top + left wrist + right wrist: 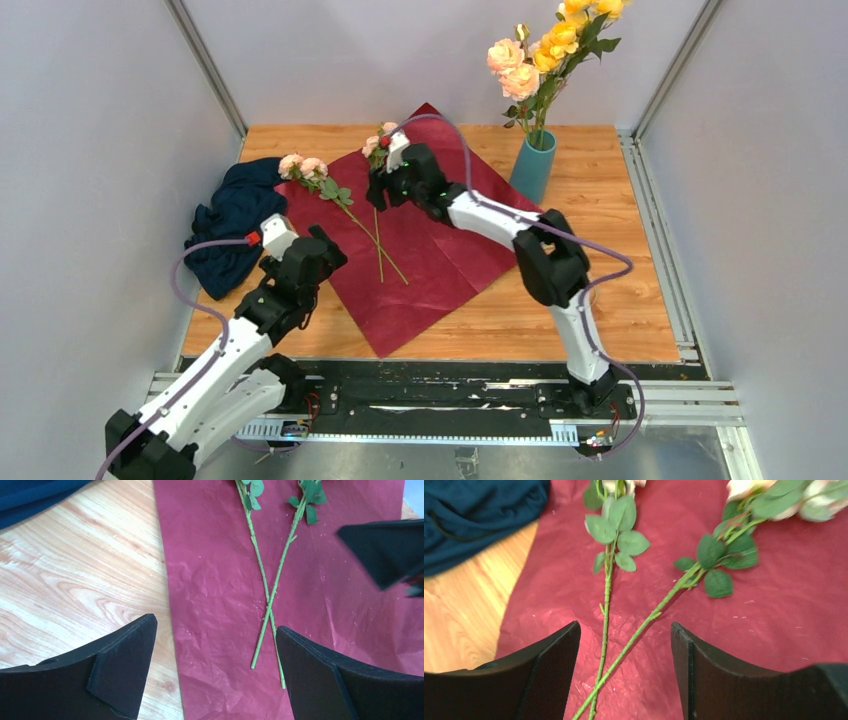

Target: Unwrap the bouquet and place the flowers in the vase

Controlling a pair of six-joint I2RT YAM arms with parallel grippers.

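Maroon wrapping paper point(440, 260) lies spread flat mid-table, so unwrapping looks done. Pink and yellow roses point(545, 50) stand in the teal tapered vase point(533, 165), far right. Two pink long-stemmed roses point(269, 602) lie crossed on the paper, left to move. Right gripper point(383, 187) hangs over them, left gripper point(215, 625) nearer left, both gaping and empty. Crumpled navy cloth point(235, 225) lies far left, likely no obstacle.

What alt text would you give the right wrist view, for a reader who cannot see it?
Two flowers with leafy green stems lie on dark red paper, the stems crossing near the bottom edge, between the open black fingers of the right gripper. A dark blue cloth lies on the wooden table at upper left.
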